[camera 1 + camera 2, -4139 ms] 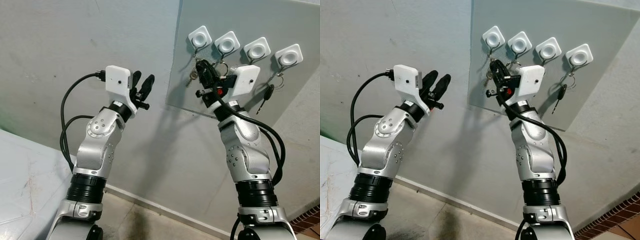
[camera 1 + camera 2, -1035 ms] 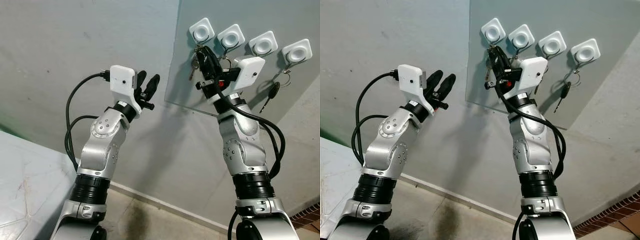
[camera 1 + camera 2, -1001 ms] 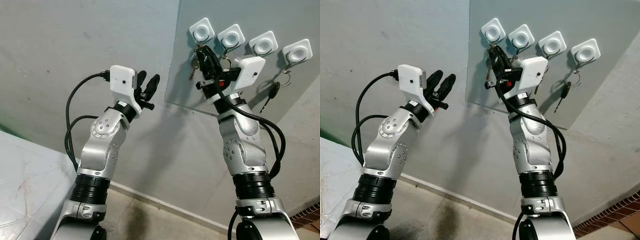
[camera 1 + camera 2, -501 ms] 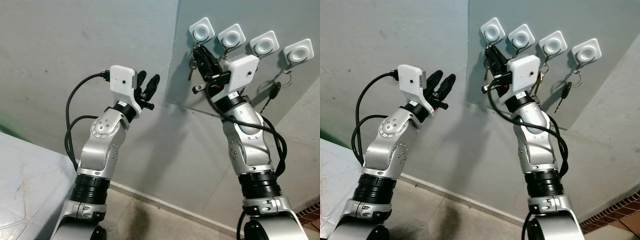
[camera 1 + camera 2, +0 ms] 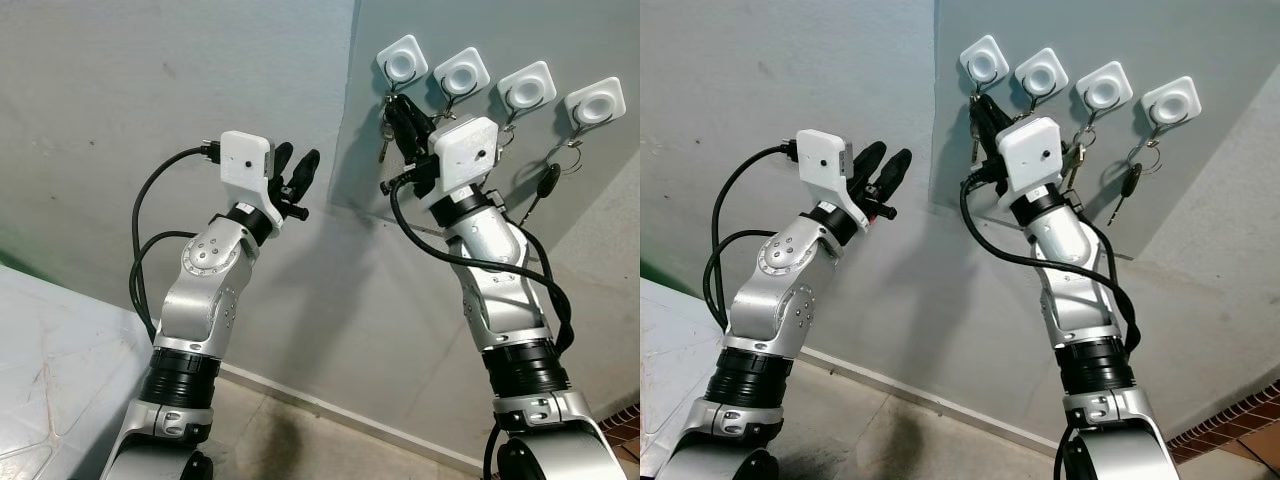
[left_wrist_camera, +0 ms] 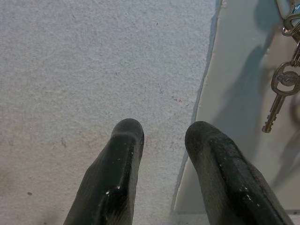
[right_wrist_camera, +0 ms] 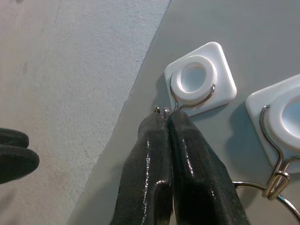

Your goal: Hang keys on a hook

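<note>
Bare grey wall lies wide open left of the panel — nothing there blocks a gripper. On the panel, four white hooks crowd one row, with hanging keys beneath them — little room between neighbours.

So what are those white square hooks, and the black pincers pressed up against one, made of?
The hook base looks like glossy white moulded plastic with rounded edges and a raised ring; its hook is thin shiny wire, probably steel. The right end effector has fingers that look like smooth black rubber or plastic, judging by their soft highlights.
</note>
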Controlling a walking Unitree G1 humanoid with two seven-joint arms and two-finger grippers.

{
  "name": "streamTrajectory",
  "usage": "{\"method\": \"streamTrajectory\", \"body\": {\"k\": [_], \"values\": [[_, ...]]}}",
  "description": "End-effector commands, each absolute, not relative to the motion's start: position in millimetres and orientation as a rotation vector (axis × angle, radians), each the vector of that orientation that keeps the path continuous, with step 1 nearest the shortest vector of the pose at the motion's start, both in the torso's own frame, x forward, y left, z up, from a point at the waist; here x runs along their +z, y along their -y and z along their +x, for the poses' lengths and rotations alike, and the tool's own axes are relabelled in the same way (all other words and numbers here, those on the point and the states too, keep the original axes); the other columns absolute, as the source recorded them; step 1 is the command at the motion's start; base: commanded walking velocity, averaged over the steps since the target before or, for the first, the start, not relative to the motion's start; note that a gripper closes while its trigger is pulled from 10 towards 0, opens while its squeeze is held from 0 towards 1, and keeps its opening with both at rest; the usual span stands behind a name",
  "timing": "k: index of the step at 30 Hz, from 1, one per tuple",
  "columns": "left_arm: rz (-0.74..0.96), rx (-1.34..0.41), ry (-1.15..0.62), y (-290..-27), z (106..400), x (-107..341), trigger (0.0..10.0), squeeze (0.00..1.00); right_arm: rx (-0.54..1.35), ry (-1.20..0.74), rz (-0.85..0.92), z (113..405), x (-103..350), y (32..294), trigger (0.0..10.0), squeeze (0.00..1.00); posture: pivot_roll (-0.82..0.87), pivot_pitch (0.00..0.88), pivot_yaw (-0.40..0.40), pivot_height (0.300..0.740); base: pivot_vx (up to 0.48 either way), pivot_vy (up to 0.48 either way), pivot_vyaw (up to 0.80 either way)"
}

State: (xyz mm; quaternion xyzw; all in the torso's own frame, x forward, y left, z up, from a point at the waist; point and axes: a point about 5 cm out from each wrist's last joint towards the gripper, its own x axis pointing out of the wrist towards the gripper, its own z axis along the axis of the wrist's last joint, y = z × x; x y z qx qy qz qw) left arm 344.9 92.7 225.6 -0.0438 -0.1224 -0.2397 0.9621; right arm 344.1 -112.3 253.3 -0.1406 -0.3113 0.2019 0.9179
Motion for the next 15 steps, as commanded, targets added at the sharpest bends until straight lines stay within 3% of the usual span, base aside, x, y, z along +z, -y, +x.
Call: {"method": "streamTrajectory", "body": {"k": [1,11,15], "values": [[-0.082,-0.493,0.258,-91.6,343.1,228.4,10.0,0.00,0.437,0.618,-0.324,345.6,249.2,107.7,10.0,0.00,0.13,0.048,-0.054,0.740,0.000,0.000,0.00],[-0.083,-0.497,0.254,-90.0,343.8,228.1,10.0,0.00,0.451,0.680,-0.323,340.4,253.4,103.8,10.0,0.00,0.12,0.051,-0.053,0.740,0.000,0.000,0.00],[-0.086,-0.496,0.254,-89.8,344.1,228.2,10.0,0.00,0.428,0.676,-0.199,341.5,256.7,106.1,10.0,0.00,0.12,0.050,-0.053,0.740,0.000,0.000,0.00]]}}
